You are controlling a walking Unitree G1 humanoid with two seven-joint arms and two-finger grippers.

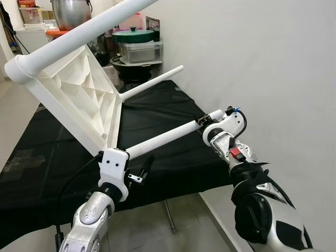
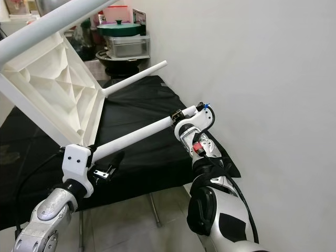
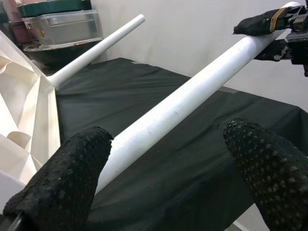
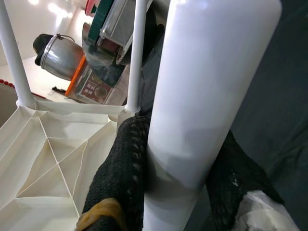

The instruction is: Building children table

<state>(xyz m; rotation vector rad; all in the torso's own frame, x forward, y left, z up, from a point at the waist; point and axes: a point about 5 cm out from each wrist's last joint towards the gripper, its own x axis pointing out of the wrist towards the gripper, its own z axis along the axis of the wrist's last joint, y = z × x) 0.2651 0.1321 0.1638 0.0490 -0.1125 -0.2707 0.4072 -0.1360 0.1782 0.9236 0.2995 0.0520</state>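
The white plastic table top (image 1: 79,89) stands tilted on a black-covered table (image 1: 173,100), with its ribbed underside facing me. A white leg (image 1: 168,137) runs from its lower corner toward the right. My right gripper (image 1: 205,123) is shut on that leg's free end; in the right wrist view both black fingers (image 4: 120,168) press against the tube (image 4: 202,96). My left gripper (image 1: 140,169) hangs open just under the leg near the table corner. The left wrist view has its fingers (image 3: 62,178) spread wide, the leg (image 3: 183,103) passing between them untouched. Three more legs (image 1: 152,81) stick out of the top.
A white wall (image 1: 262,63) runs close along the right side. Behind the table stand a green-lidded pot on a clear plastic box and a large steel pot (image 1: 71,13). The black cloth's front edge (image 1: 173,191) hangs over a bare floor.
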